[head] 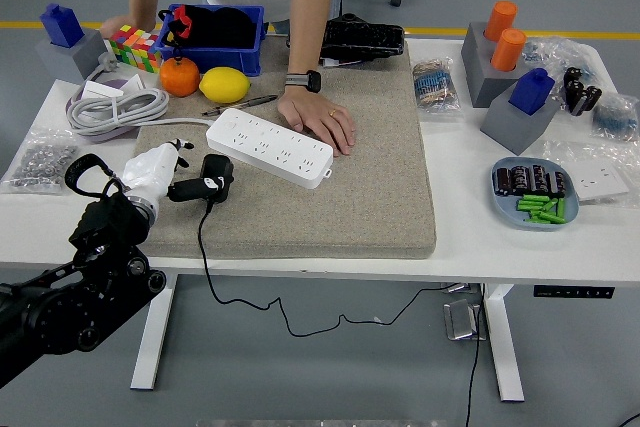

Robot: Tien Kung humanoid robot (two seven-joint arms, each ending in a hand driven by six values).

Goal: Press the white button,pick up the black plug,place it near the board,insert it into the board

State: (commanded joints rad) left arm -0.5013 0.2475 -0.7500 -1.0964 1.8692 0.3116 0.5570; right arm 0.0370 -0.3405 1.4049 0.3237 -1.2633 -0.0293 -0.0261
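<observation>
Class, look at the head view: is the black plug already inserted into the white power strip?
No. The black plug lies on the grey mat beside the white power strip, with the left hand at it.

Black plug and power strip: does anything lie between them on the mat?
No. In the head view only bare mat separates the plug, touched by the left hand, from the strip.
</observation>
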